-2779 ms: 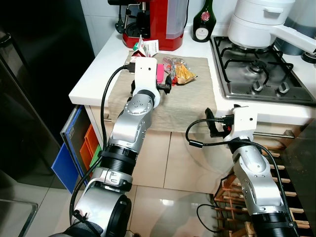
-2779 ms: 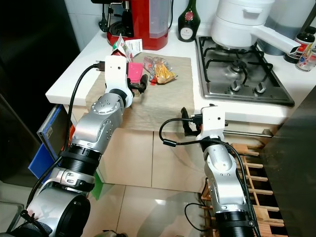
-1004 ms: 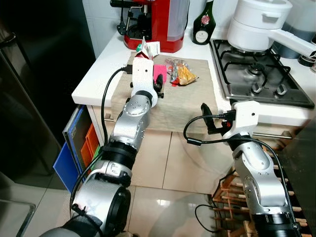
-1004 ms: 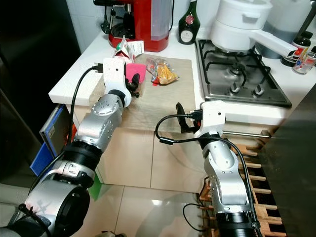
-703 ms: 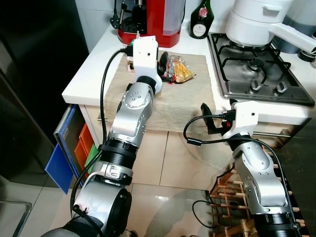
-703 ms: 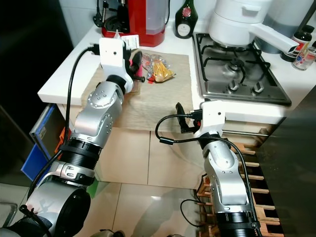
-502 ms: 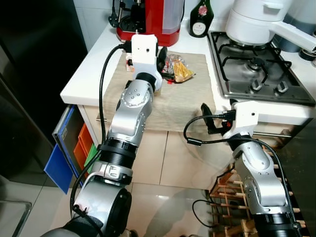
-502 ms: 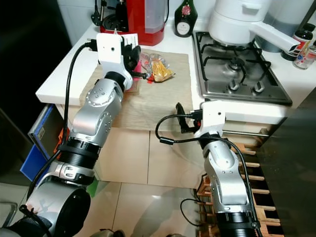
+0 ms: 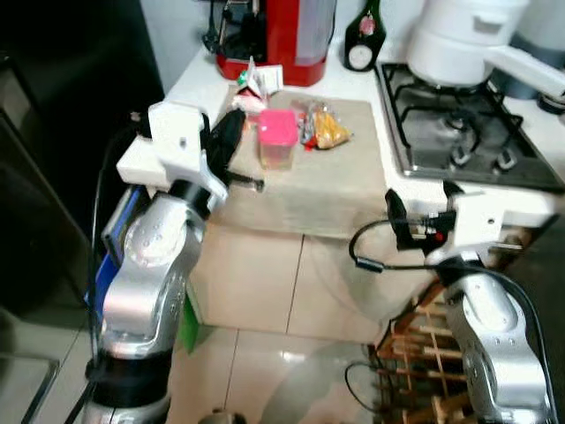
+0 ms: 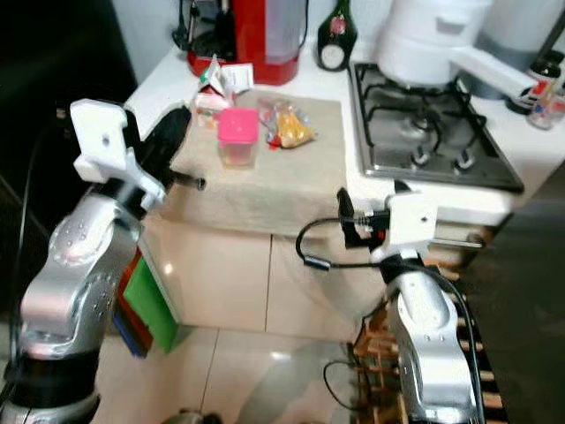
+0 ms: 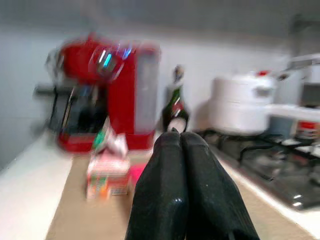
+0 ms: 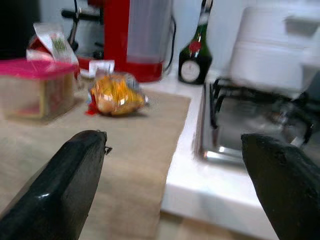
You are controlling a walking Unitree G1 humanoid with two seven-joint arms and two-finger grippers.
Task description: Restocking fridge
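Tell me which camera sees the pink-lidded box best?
The right eye view: the pink-lidded box stands whole and unhidden on the mat. The right wrist view cuts it at the frame edge; the left wrist view shows a pink sliver behind the left gripper.

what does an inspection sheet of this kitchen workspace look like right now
surface: white counter with a beige mat hanging over its front edge
job's things: pink-lidded container, snack packets and a small carton on the mat
clutter: red coffee machine, dark bottle, white pot on the gas hob
grippers: left gripper shut, empty, beside the container; right gripper open, just in front of the counter edge
cables: black cable looping from the right wrist
surroundings: tiled floor, wooden rack
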